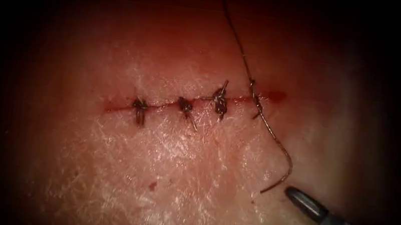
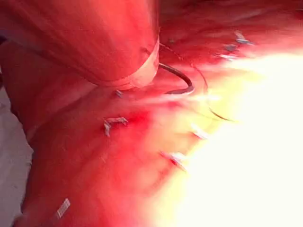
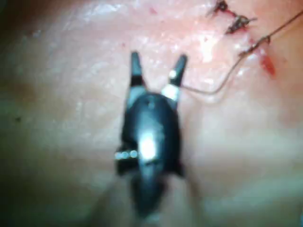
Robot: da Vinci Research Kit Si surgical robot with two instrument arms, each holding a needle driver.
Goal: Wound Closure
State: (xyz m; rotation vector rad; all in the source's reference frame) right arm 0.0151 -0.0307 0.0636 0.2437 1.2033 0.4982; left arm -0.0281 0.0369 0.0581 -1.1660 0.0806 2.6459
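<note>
Below the cut's (image 1: 125,105) right end, right tool (image 1: 281,218) gaped wide, holding nothing; thread's (image 1: 283,160) free end near its upper jaw; left tool's state: cannot tell.

the tissue (image 1: 163,174) is the bearing surface, pale and fibrous below the cut (image 1: 120,106), redder above it. the cut runs roughly level across it, with three knotted stitches (image 1: 185,106) along it and red fluid (image 1: 275,95) at its right end. a thread (image 1: 281,154) lies across the cut's right end and curls over the tissue below, its free end resting there.
</note>
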